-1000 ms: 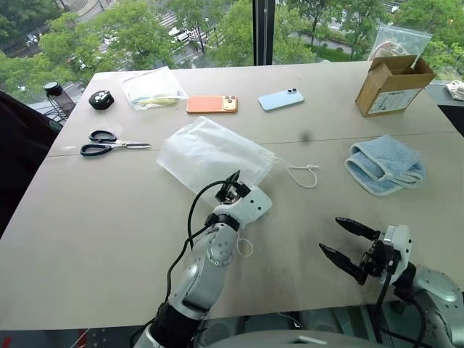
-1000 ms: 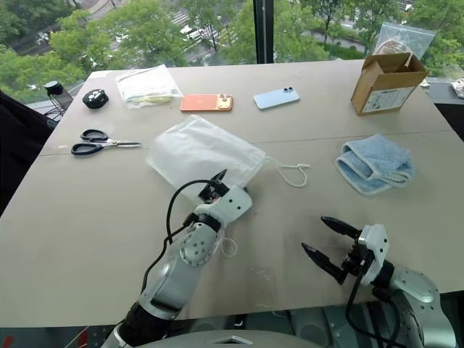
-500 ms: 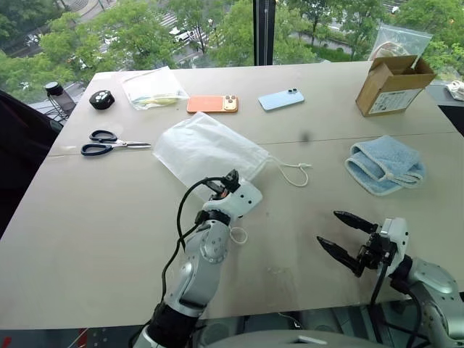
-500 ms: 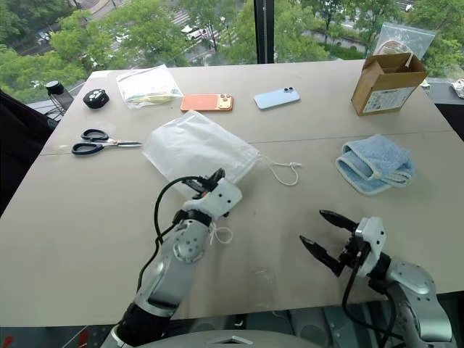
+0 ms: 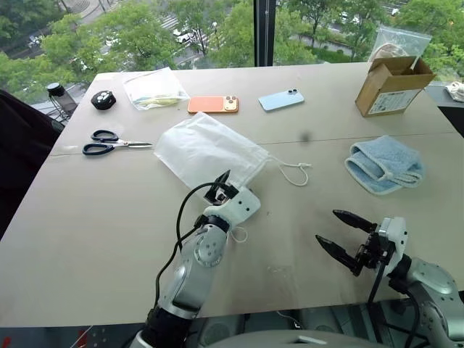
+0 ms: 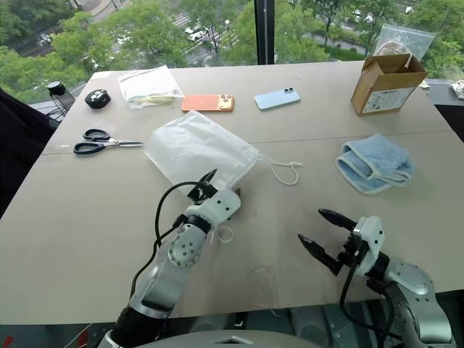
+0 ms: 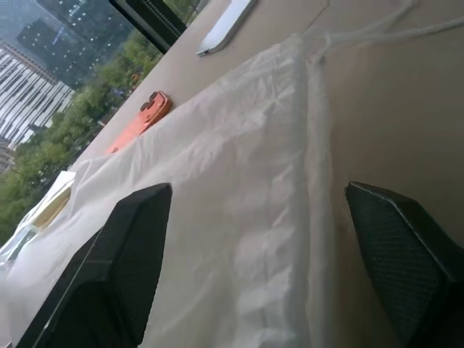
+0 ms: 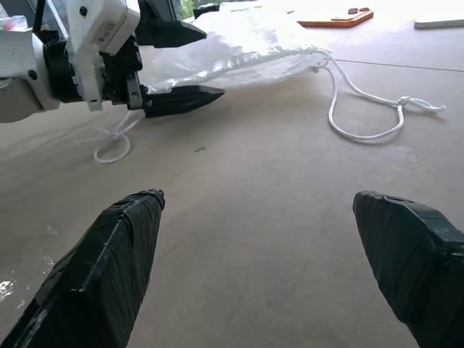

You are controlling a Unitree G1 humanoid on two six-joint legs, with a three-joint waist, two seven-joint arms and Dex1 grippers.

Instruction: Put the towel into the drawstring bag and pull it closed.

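Observation:
The white translucent drawstring bag [image 5: 206, 148] lies flat at mid-table, its cord [image 5: 297, 172] trailing to the right. My left gripper [image 5: 219, 185] is open at the bag's near edge, and the gathered hem [image 7: 304, 181] lies between its spread fingers [image 7: 138, 232]. A small cord loop [image 5: 238, 235] rests by that wrist. The light blue folded towel [image 5: 384, 165] sits apart at the right. Near the front edge, my right gripper [image 5: 328, 226] is open and empty above bare table, pointing toward the left gripper [image 8: 210, 61].
Scissors [image 5: 116, 143] lie at the left. Along the far side are a clear zip bag [image 5: 154, 87], an orange phone [image 5: 212, 104], a blue phone [image 5: 281, 99] and a black round object [image 5: 102, 99]. An open cardboard box [image 5: 391, 83] stands at the far right.
My left gripper closed at the bag's near edge and has opened wide again. The bag slid slightly left and away. The right gripper stayed open and hardly moved.

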